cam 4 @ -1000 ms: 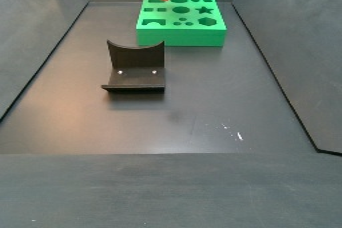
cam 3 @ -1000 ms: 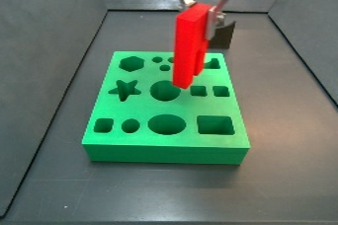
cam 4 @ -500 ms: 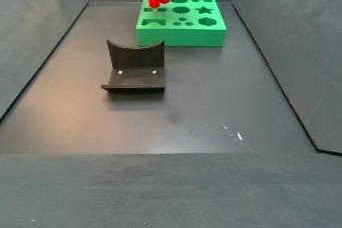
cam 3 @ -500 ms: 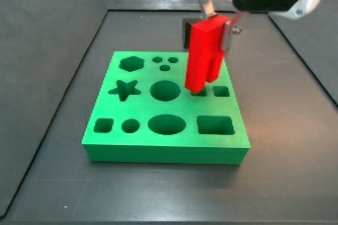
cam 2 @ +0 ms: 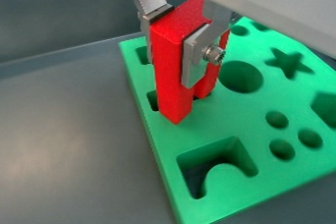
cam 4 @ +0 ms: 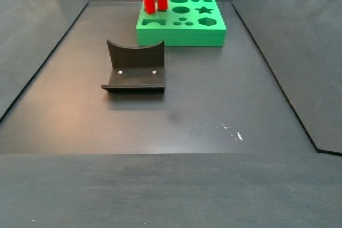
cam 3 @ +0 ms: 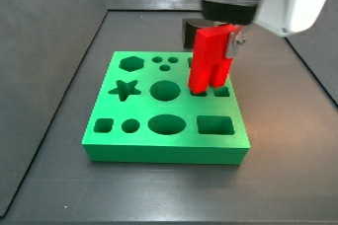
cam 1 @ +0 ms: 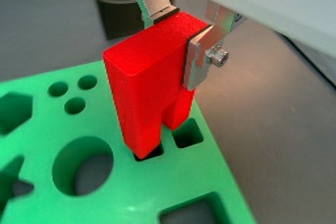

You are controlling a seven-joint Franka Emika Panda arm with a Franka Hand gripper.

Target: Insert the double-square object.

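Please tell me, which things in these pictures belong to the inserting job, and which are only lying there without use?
Part of the job:
- double-square object, red, held upright over the board
- pincer, shut on it
- green board with shaped holes

Lying about:
- dark grey curved block, on the floor apart from the board

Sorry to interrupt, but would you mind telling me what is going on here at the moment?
The robot arm's gripper is shut on a tall bright red plastic block with a two-pronged end, holding it upright over a green board with shaped holes. In both wrist views its lower end sits at a pair of square holes near the board's edge, apparently still above them. A dark grey curved block lies apart on the dark floor, untouched.
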